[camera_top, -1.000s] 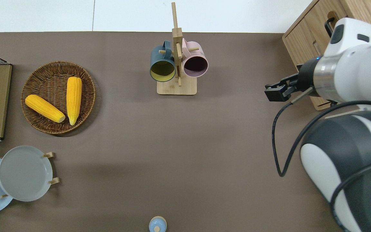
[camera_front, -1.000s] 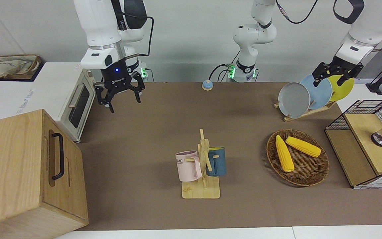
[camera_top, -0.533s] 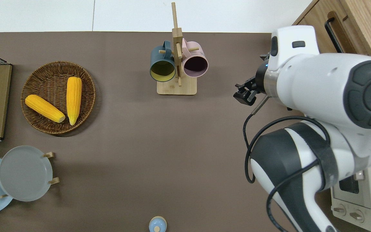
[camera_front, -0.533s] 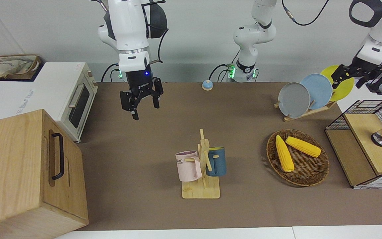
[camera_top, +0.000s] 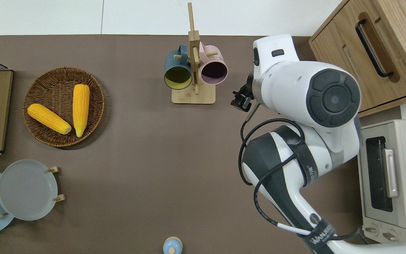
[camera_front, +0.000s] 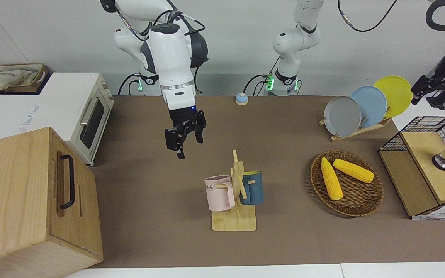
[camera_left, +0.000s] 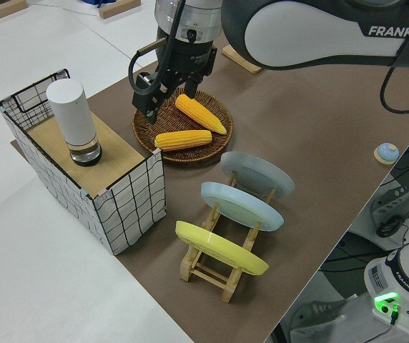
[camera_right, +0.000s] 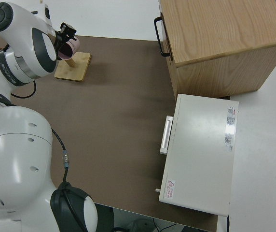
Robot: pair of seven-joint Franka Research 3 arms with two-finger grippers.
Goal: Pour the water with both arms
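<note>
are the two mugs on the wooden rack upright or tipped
Tipped. The pink mug and blue mug hang from pegs of the rack, their open mouths showing in the overhead view.

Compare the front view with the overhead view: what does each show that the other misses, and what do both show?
Only the front view shows the left gripper and the yellow plate. Only the overhead view looks into the mouths of the blue mug and the pink mug. Both show the right gripper, the rack, the basket with two corn cobs, the oven and the cabinet.
</note>
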